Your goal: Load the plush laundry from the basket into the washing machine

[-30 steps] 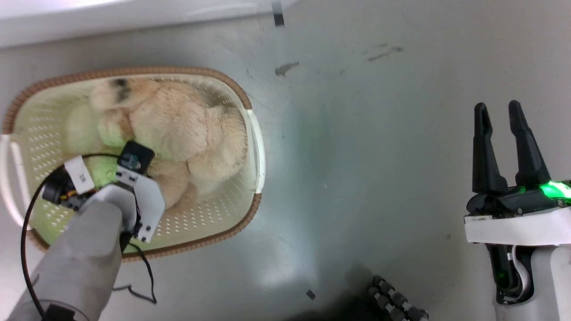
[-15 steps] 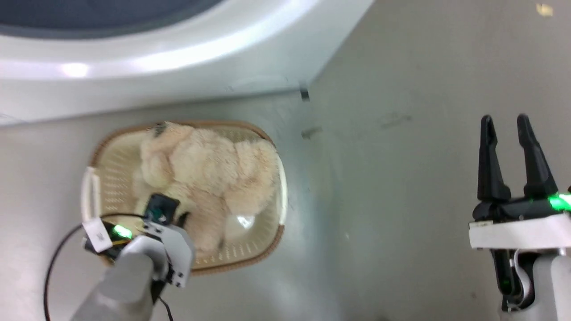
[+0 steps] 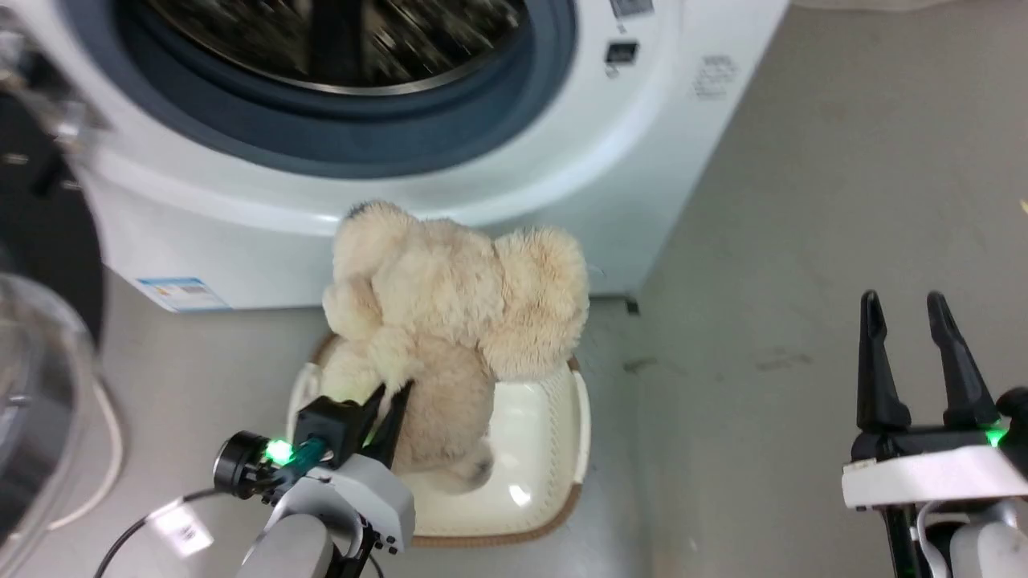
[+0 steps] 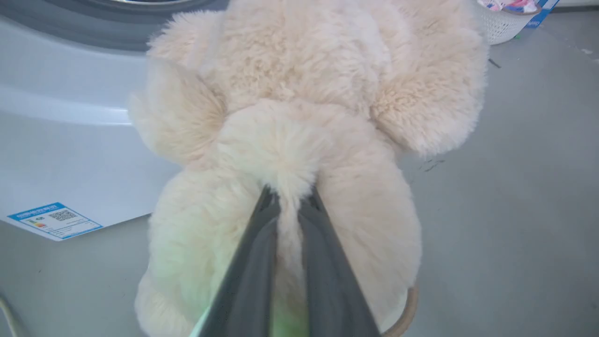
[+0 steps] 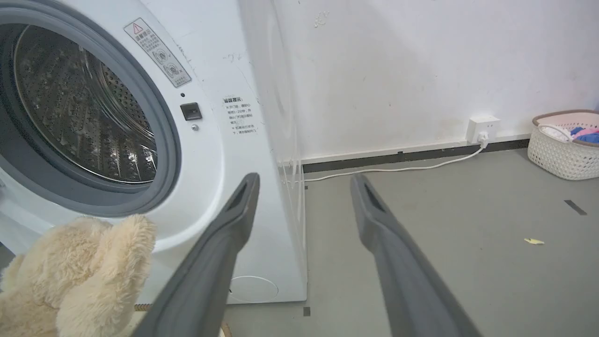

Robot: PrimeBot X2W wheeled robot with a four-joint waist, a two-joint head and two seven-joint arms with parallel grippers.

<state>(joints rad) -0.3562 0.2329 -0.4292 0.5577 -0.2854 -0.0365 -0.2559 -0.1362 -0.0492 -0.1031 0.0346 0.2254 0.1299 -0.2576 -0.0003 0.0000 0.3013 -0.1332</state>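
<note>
past the left pincer [image 4: 290, 200], clamped on a mere tuft, the teddy bear [image 4: 299, 93] may slip loose before the washer [image 3: 683, 120].

Cream plush [image 3: 454, 321] upright, suspended over cream brown-rimmed basket [image 3: 534, 449]. White washer [image 3: 514, 172] just behind, port open, steel drum visible.

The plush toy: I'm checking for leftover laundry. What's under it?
Under the plush toy, pinched by the left gripper, sits the basket; its visible floor is bare. The part the toy covers cannot be seen.
</note>
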